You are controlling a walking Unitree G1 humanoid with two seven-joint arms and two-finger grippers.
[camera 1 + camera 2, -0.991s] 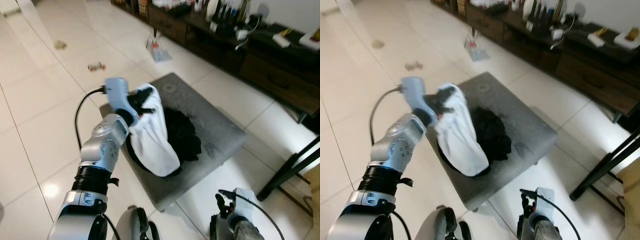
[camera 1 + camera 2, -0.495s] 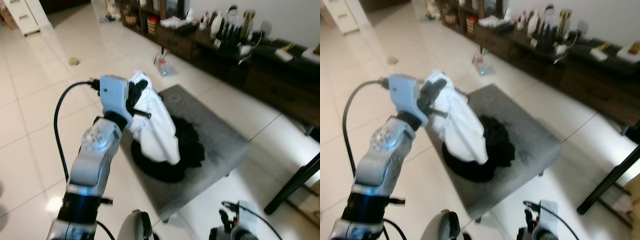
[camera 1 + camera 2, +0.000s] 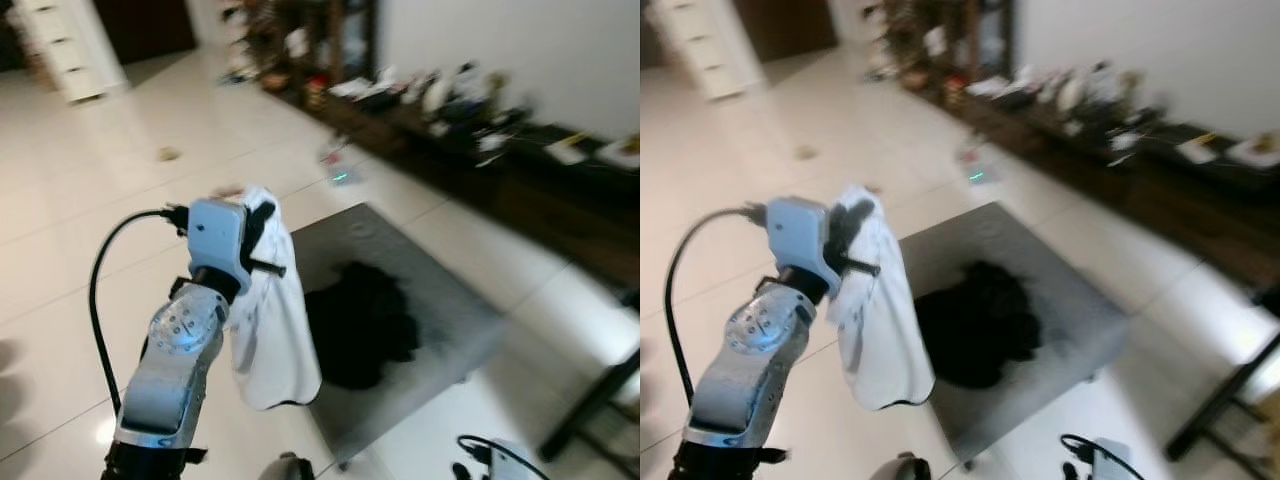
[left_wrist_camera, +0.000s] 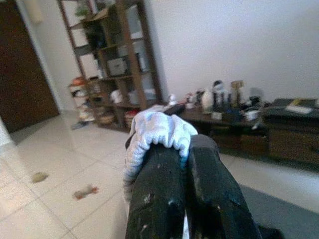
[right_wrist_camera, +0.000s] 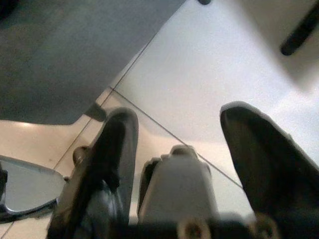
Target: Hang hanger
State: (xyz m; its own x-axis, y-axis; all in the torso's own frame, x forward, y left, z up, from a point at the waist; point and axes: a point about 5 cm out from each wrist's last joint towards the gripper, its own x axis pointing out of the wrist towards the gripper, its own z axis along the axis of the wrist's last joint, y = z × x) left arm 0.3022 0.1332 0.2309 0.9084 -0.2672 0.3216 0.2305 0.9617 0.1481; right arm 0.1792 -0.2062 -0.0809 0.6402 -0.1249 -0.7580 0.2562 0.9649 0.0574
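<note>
While the grey ottoman (image 3: 400, 300) sits below with a black garment (image 3: 360, 325) on it, we hold a white garment (image 3: 270, 320) raised beside its near-left edge, hanging lengthwise down from our left tool (image 3: 258, 228), clamped on it. Our right tool (image 5: 177, 144) idles low, fingers apart.

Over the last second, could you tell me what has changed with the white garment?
The left gripper, shut on the white garment, has lifted it clear of the black clothes and it now hangs free. The black clothes stayed on the grey ottoman; the right gripper stayed low and open.
</note>
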